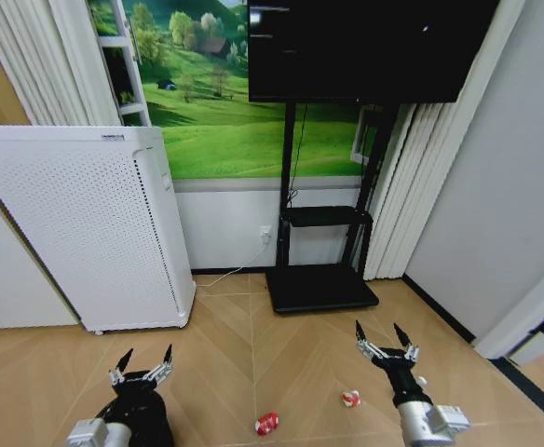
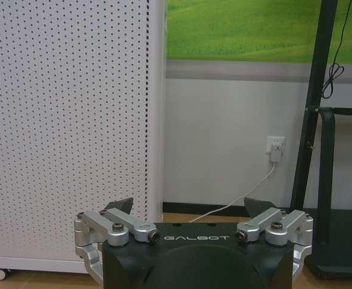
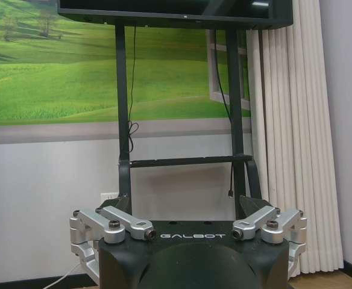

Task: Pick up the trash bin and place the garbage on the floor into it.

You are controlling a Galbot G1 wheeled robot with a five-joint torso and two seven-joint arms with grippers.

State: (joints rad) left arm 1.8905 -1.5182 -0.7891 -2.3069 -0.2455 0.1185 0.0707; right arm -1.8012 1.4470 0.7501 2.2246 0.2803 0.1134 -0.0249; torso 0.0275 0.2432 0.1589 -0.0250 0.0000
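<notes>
Two red-and-white pieces of garbage lie on the parquet floor point(image 1: 225, 363): one point(image 1: 266, 424) between my arms, one point(image 1: 350, 399) just left of my right gripper point(image 1: 378, 333). A small pale piece point(image 1: 422, 381) peeks out beside the right wrist. My left gripper point(image 1: 148, 358) hovers open over the floor in front of the white appliance, and the right one is open too, with nothing in either. A wide black bulk point(image 1: 142, 419) sits under the left gripper; I cannot tell whether it is the trash bin or the wrist. Each wrist view shows open fingers: left gripper point(image 2: 191, 208), right gripper point(image 3: 179, 205).
A tall white perforated appliance point(image 1: 86, 223) on casters stands at the left, plugged into a wall socket point(image 2: 275, 147). A black TV stand point(image 1: 323, 279) with a flat base stands ahead. White curtains point(image 1: 412, 186) and a grey wall close the right side.
</notes>
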